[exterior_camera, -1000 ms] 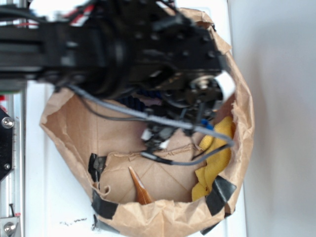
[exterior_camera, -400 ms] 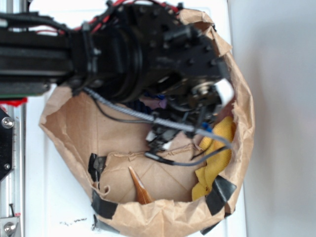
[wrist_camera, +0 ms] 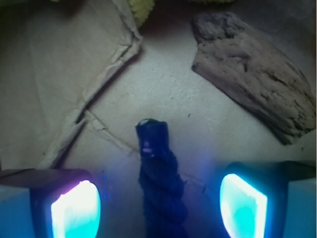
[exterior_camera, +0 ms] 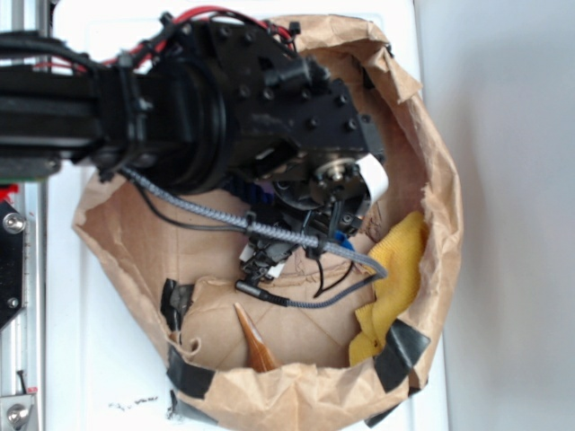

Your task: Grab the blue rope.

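Brown paper floor (wrist_camera: 59, 74) under wide-open claw (wrist_camera: 158, 208) astride untouched blue rope (wrist_camera: 159, 178)

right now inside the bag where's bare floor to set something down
Bare paper floor lies left of the wooden piece, toward the bag's left wall. Crowded under the gripper, open astride the blue rope, and by the yellow cloth.

The black arm (exterior_camera: 225, 108) is reaching in from nine o'clock over the brown paper bag (exterior_camera: 422, 171), a yellow cloth (exterior_camera: 395, 278) lying toward four o'clock.
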Motion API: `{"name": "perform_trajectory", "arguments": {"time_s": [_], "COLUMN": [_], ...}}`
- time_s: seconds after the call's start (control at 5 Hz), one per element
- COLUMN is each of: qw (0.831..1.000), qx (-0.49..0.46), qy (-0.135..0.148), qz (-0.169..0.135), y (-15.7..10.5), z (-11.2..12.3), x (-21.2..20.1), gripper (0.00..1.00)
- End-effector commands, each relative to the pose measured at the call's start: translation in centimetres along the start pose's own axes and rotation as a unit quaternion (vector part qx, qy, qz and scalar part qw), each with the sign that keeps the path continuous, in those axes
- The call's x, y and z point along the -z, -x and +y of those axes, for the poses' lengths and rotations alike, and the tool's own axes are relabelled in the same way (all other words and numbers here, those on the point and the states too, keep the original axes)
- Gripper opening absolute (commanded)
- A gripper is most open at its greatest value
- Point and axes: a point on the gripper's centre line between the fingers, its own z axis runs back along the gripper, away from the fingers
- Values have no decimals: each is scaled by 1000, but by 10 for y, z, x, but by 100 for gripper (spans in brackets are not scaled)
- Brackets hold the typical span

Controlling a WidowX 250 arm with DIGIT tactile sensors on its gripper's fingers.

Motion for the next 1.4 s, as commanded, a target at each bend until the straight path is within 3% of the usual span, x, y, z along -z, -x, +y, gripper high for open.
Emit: {"name": "perform_trajectory", "arguments": {"time_s": [0.0, 0.4, 0.6, 1.2], "qw": [1000, 999, 999, 998], "qx": [6, 2, -19, -27], "qy": [-26, -42, -45, -47], "qz": [-6, -3, -11, -33], "y": [-7, -11, -11, -9], "z": [-6, -7, -5, -3], "x": [9, 20, 16, 8], "gripper": [100, 100, 0, 0]}}
